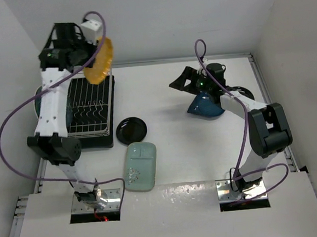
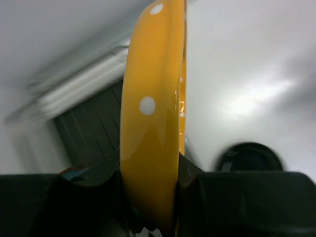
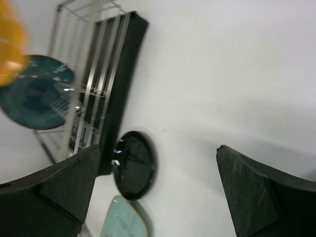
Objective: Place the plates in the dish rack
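Clamping L gripper [image 2: 150, 197] on yellow plate [image 1: 100, 60], holding it edge-up above far end of dish rack [image 1: 89, 110]. Hovering R gripper [image 3: 158, 192], jaws apart, over surface [image 1: 162, 96], seemingly beside blue leaf plate [image 1: 206, 105].

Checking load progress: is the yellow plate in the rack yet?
Out: the left gripper holds the yellow plate on edge above the rack.

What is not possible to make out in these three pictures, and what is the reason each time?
Top view: the left arm covers most of the grey-teal plate.
Top view: the right arm hides most of the far black plate.
Left wrist view: the dish rack is blurred and partly behind the yellow plate.
Right wrist view: the yellow plate is a blur, cut off by the left edge.
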Motion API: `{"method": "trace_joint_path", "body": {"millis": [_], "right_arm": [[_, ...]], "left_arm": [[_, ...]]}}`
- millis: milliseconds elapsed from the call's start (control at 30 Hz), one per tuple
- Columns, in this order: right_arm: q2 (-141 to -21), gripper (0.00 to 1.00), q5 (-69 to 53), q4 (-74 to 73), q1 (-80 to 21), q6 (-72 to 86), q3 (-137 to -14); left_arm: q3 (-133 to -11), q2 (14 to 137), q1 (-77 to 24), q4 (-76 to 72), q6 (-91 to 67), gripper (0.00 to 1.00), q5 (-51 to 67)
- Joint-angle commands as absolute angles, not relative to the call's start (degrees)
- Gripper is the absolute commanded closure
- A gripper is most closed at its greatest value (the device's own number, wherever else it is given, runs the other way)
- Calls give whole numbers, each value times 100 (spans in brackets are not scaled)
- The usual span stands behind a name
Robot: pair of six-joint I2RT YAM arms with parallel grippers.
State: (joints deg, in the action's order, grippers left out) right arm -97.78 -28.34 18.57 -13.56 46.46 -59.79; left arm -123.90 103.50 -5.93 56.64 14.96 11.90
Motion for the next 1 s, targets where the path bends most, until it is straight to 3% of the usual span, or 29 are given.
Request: {"method": "trace_joint_path", "body": {"millis": [0, 133, 300, 633, 967], "right_arm": [[-9676, 0, -2285, 1109, -1380, 4105, -5985], [-9738, 0, -2294, 949, -1415, 4034, -6047], [-9861, 0, -2320, 625, -1476, 3982, -6301], [-10072, 0, -2399, -130, -1766, 3656, -7180], [-9949, 0, -2356, -149, -1872, 3577, -6996]], "left_arm": [[-12973, 9440, -439, 5510, 1994, 100, -944], [-12429, 9115, -361, 5511, 2241, 100, -2178], [-11691, 8755, -44, 5336, 2303, 100, -2575], [-10320, 8552, 790, 4764, 1987, 100, -1786], [-9134, 8437, 1247, 4096, 1731, 100, -1354]]}}
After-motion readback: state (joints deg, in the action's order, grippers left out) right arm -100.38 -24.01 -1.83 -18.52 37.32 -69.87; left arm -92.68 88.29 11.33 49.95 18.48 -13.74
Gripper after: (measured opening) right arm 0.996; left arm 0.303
